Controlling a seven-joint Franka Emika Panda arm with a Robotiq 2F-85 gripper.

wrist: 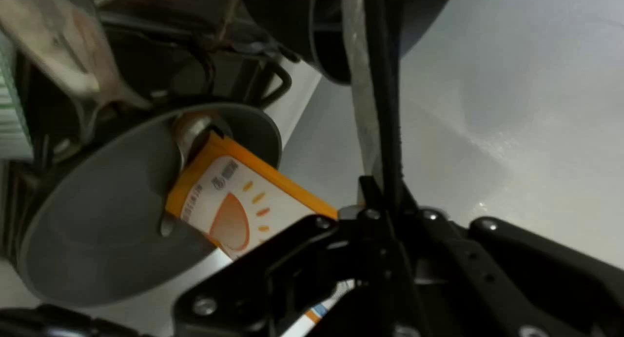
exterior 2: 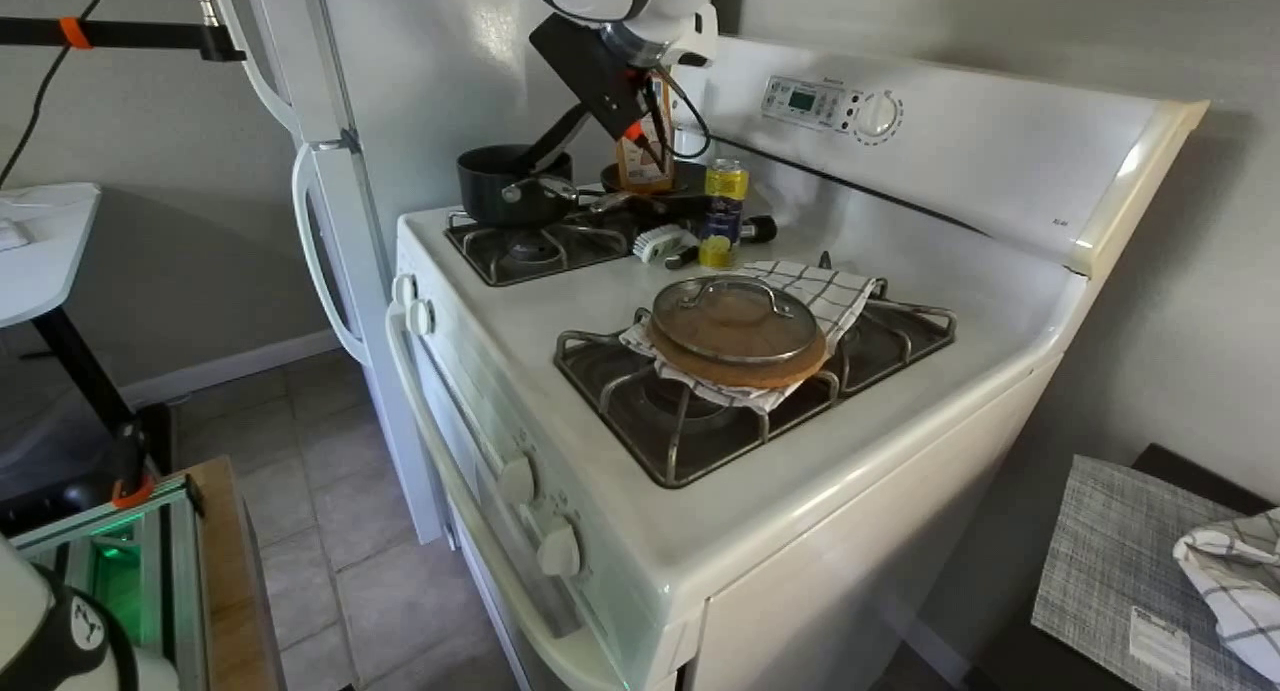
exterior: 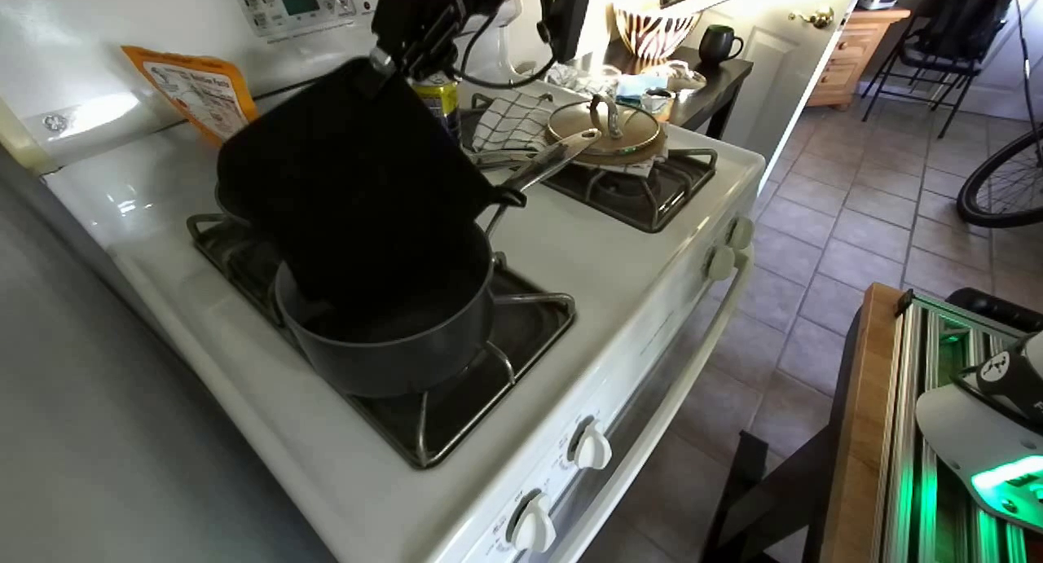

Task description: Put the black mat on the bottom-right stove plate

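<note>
While my gripper (wrist: 387, 193) pinches the black mat (exterior: 350, 164) near its top, the sheet hangs tilted left of centre in an exterior view, its lower end overlapping the mouth of the grey pot (exterior: 391, 367); I cannot tell whether the two touch. Through the wrist view I get the mat edge-on, a dark strip running from the gripper's closed fingers to the top of the frame. The pot sits on a burner (exterior: 530, 343) set in the stove's white worktop (exterior: 570, 245). On the left side of the wrist frame I have a grey pan (wrist: 107, 215), with the orange packet (wrist: 234, 200) slanting across it toward the middle, partly hidden behind the gripper. Right of centre in an exterior view, a glass lid (exterior 2: 735, 316) lies on a round brown thing (exterior 2: 745, 374) over a checked towel (exterior 2: 840, 291), this stack resting on the nearest burner (exterior 2: 690, 441). Above them in that frame, a yellow can (exterior 2: 724, 216) stands upright, with a brush (exterior 2: 660, 243) lying just to its left. A dark mug (exterior: 719, 45) stands near the top of an exterior frame, beside a striped bowl (exterior: 654, 32).
</note>
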